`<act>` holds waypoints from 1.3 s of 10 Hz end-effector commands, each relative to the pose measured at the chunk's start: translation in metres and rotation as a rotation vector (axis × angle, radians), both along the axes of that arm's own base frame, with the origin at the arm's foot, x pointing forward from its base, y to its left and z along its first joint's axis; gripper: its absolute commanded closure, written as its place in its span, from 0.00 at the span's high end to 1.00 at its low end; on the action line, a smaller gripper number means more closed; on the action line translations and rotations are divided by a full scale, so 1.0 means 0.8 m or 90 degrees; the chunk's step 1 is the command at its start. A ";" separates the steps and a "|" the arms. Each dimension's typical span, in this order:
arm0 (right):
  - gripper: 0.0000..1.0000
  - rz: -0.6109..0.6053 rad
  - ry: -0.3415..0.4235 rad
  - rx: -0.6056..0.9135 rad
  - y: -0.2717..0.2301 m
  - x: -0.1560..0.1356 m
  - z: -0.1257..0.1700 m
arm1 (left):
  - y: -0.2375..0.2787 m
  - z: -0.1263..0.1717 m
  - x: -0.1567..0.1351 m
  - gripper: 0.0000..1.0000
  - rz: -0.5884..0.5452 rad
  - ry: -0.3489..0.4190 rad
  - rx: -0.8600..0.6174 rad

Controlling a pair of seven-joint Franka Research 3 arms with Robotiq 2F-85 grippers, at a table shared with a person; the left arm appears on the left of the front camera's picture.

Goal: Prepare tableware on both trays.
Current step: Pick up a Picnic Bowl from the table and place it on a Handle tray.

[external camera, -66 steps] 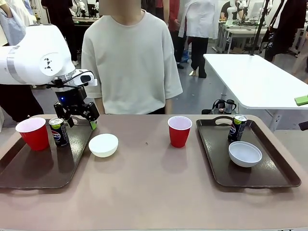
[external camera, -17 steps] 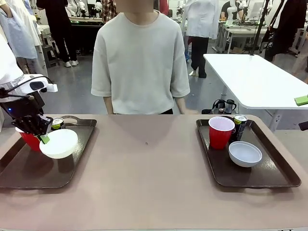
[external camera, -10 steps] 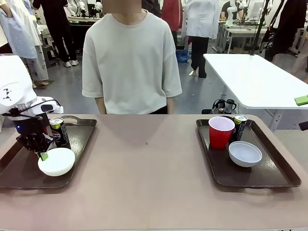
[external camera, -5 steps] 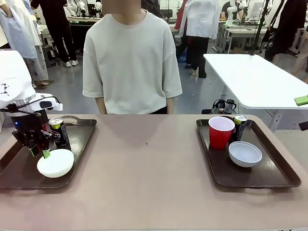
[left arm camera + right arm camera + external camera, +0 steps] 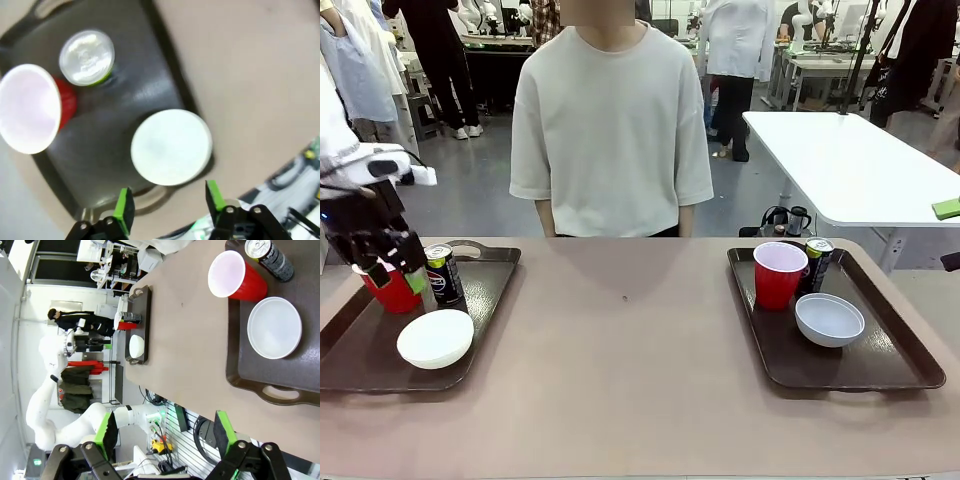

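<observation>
On the left tray [image 5: 480, 300] rests a white bowl [image 5: 436, 338], with a dark can [image 5: 443, 273] and a red cup [image 5: 392, 290] behind it. My left gripper [image 5: 395, 272] hangs open and empty above that tray, in front of the cup. Its wrist view looks down past the left gripper [image 5: 169, 202] onto the bowl [image 5: 171, 146], can top [image 5: 86, 57] and cup [image 5: 29, 107]. The right tray [image 5: 880, 350] carries a red cup [image 5: 779, 274], a can [image 5: 815, 264] and a bowl [image 5: 829, 319]. My right gripper [image 5: 165, 432] is open, high to the right of the right tray [image 5: 250, 375].
A person in a pale T-shirt [image 5: 612, 120] stands at the table's far edge, arms down. Brown tabletop [image 5: 630, 350] lies bare between the trays. A white table [image 5: 850, 170] stands behind on the right.
My left gripper moved away from the white bowl on the left tray and rose a little. The person shifted slightly to the right.
</observation>
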State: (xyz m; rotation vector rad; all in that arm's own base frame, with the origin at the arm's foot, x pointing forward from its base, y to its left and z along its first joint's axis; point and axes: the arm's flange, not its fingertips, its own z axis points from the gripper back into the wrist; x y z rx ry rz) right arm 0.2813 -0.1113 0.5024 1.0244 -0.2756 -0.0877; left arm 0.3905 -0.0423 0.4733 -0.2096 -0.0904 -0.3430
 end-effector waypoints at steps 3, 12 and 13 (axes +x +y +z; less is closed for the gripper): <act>1.00 0.001 -0.011 0.014 0.001 0.001 0.000 | 0.070 0.033 -0.018 1.00 -0.043 0.013 -0.275; 1.00 0.001 -0.011 0.014 0.001 0.001 0.000 | 0.180 0.019 -0.043 1.00 0.038 0.004 -0.530; 1.00 0.001 -0.011 0.014 0.001 0.001 0.000 | 0.180 0.019 -0.043 1.00 0.038 0.004 -0.530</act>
